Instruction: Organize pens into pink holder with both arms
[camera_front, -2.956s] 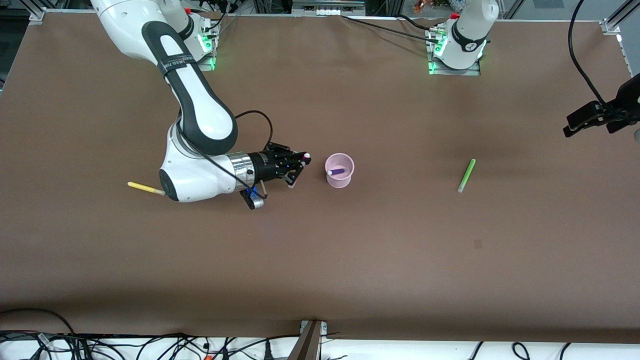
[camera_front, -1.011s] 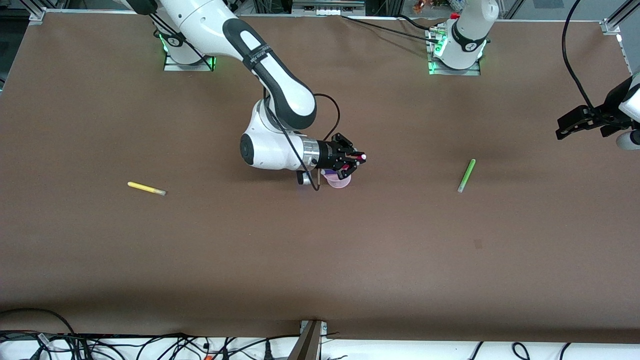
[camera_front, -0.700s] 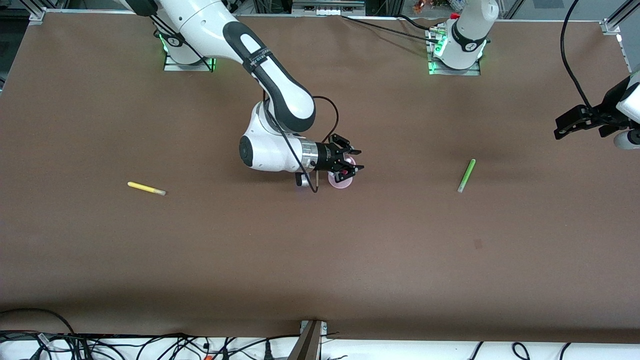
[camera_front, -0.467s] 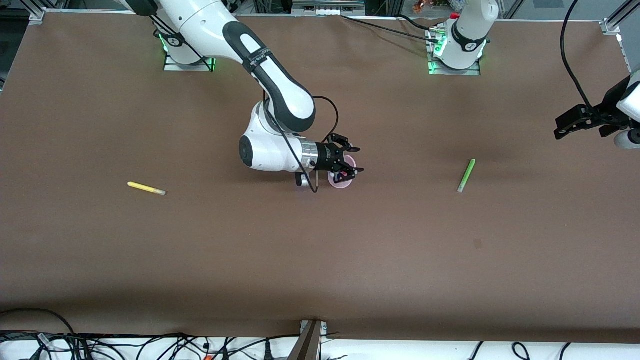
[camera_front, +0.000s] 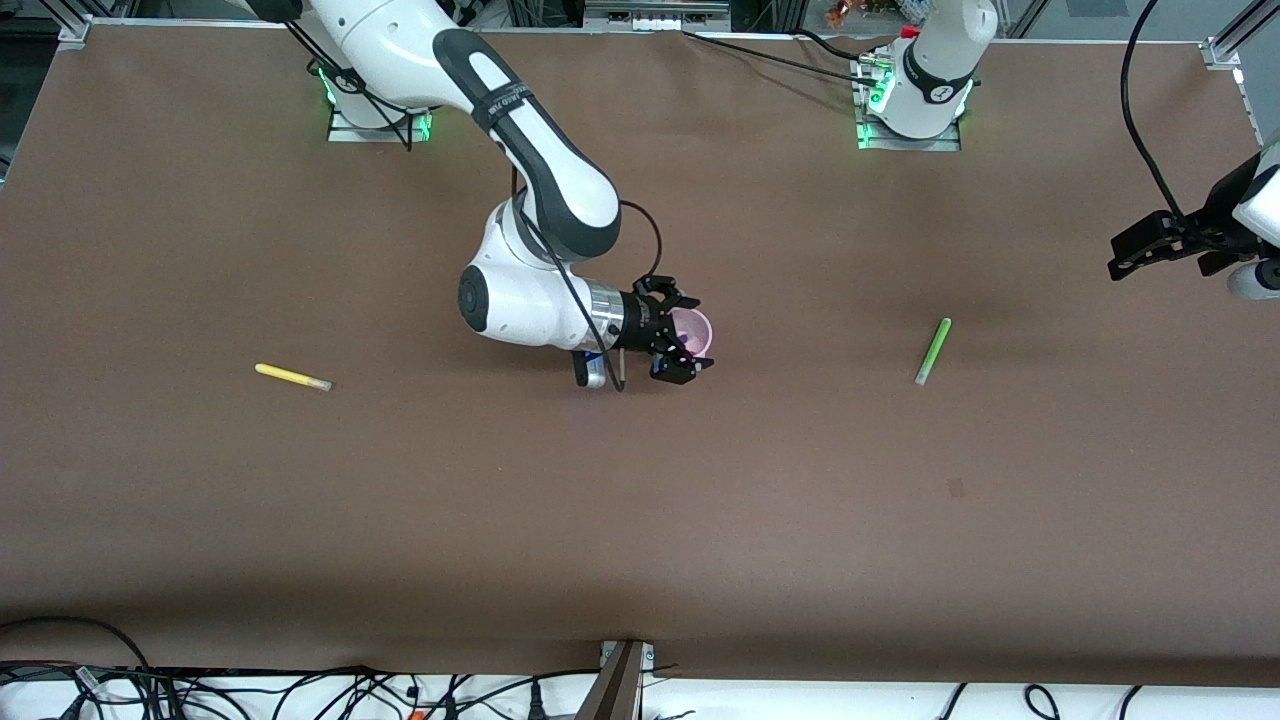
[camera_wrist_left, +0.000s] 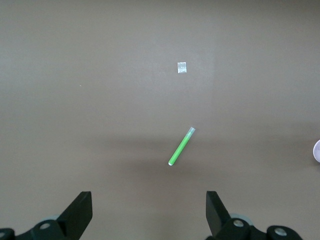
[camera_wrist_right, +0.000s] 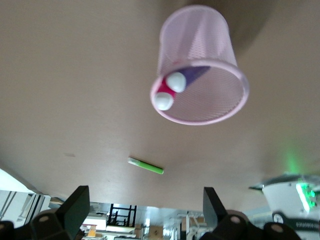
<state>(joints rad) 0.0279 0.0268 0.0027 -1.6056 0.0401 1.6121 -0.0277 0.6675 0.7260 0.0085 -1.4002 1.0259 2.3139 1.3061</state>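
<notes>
The pink holder stands mid-table. In the right wrist view it holds the dark purple pen and the magenta pen, white caps up. My right gripper hangs open and empty just above the holder, on the side toward the right arm's end; its fingertips stand wide apart. The yellow pen lies toward the right arm's end. The green pen lies toward the left arm's end and shows in the left wrist view. My left gripper waits open and empty, high over the table's end.
A small pale square scrap lies on the brown table past the green pen. The arm bases stand along the table's back edge. Cables hang below the front edge.
My right gripper carried the magenta pen over the holder, opened and dropped it in beside the purple pen, then drew back a little toward the right arm's end. The left arm barely moved.
</notes>
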